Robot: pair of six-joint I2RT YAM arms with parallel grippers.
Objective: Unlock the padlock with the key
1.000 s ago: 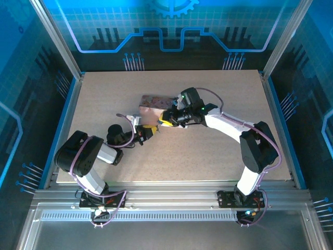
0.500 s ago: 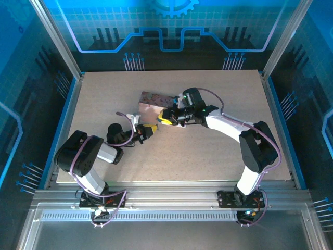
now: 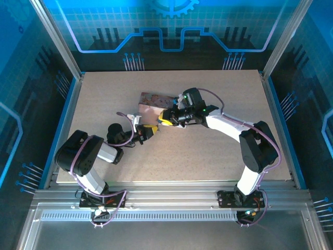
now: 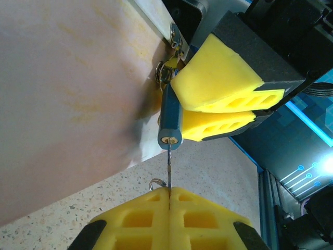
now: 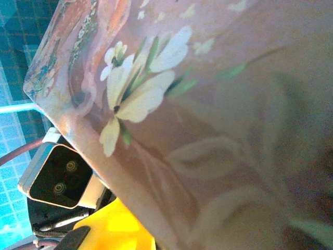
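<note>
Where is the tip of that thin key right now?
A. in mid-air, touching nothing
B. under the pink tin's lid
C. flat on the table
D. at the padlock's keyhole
D: in the left wrist view the key, pinched in the left gripper, runs straight up to the keyhole in the end of the padlock, which the right gripper clamps.
</note>
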